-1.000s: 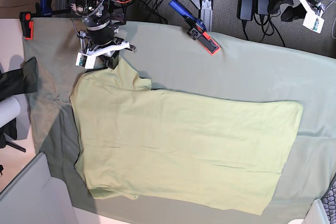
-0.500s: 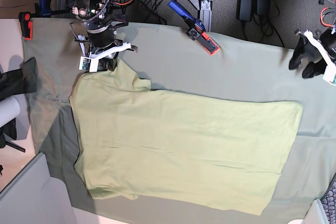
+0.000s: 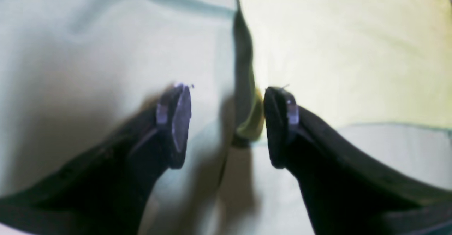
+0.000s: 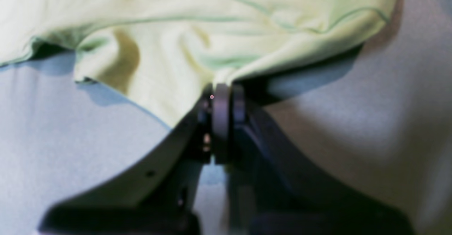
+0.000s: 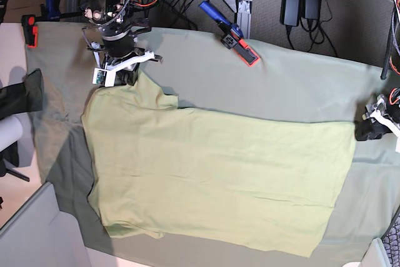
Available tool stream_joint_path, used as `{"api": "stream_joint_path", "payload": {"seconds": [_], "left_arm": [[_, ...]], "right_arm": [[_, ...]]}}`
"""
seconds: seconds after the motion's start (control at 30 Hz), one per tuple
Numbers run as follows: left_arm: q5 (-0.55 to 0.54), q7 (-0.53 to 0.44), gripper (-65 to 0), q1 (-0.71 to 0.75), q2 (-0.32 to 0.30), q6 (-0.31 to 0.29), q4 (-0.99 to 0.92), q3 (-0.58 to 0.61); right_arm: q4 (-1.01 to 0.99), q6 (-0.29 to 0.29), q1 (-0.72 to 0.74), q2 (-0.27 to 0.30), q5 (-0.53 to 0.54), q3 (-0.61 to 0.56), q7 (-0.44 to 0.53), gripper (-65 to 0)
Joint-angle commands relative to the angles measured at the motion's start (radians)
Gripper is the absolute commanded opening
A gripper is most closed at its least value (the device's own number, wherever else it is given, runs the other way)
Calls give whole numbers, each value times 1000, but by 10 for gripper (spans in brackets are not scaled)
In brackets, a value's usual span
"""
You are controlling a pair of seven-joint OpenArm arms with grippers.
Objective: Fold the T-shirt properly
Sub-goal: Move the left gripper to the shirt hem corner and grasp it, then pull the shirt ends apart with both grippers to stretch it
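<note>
My left end effector has come down from beyond the worktop's right edge to the T-shirt's far-right corner, and now sits low at that edge; my right end effector has stayed where it was at the far-left part of the worktop.

The grey-green table cloth covers the worktop, clamped along its far edge by a blue and red clamp and, at the far-left corner, by a small red clamp.

The T-shirt lies spread flat over most of the cloth, its length running left to right, from just below my right end effector to the worktop's right edge, with its front side close to the front edge.

In the left wrist view my left end effector stands partly open, its two dark fingers apart, and the T-shirt's dark folded edge runs up between them; I have hold of nothing there.

In the right wrist view my right end effector is pressed tightly closed on a bunched edge of the T-shirt, the fabric lifted slightly off the cloth and casting a shadow under it.
</note>
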Motion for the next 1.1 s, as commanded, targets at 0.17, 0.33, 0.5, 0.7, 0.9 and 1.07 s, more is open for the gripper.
{"api": "stream_joint_path", "payload": {"seconds": [0.17,0.33,0.5,0.7,0.9,1.07], "left_arm": [[-48,19,-283,-10,45,-34,11,15],[5,18,-284,-10,92,-32,11,59],[71,-6,-476,-10,93,-33,11,58],[106,-4,-650,-1,72,-143,13,57],[-19,57,-650,38,11,-143,37,57],[-134,129,-650,101,-24,-143,76,57]], "right_arm": [[10,-2,0,5,-6,3,1,-650],[10,-2,0,5,-7,3,1,-650],[10,-1,0,5,-7,3,1,-650],[13,-1,-1,5,-6,19,-14,-650],[51,40,-26,6,28,92,-108,-650],[134,72,-93,6,97,166,-144,-650]]}}
